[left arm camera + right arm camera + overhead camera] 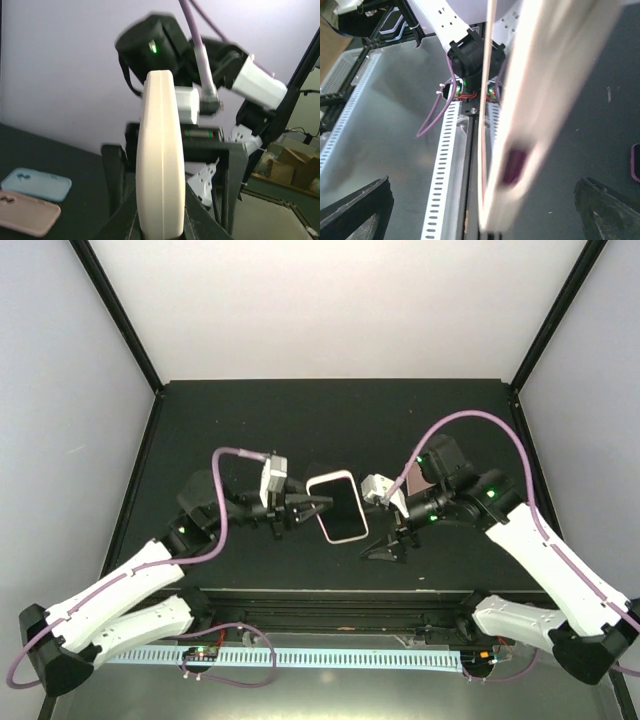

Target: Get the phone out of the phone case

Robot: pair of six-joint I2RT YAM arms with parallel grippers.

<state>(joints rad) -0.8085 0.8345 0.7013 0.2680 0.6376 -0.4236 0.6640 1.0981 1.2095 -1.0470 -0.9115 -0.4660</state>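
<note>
The phone (340, 502), dark screen up, sits in a cream case (343, 536) and is held above the table between both arms. My left gripper (314, 506) is shut on the case's left edge. In the left wrist view the case (157, 165) stands edge-on between my fingers (200, 220). My right gripper (374, 524) is open wide at the phone's right edge. In the right wrist view the blurred case (545, 100) runs between my two spread fingers (360, 205), not touching either.
A blue case (36, 183) and a pink case (25, 212) lie on the table in the left wrist view. A pinkish case (426, 476) shows behind the right arm. A perforated cable rail (330, 655) runs along the near edge.
</note>
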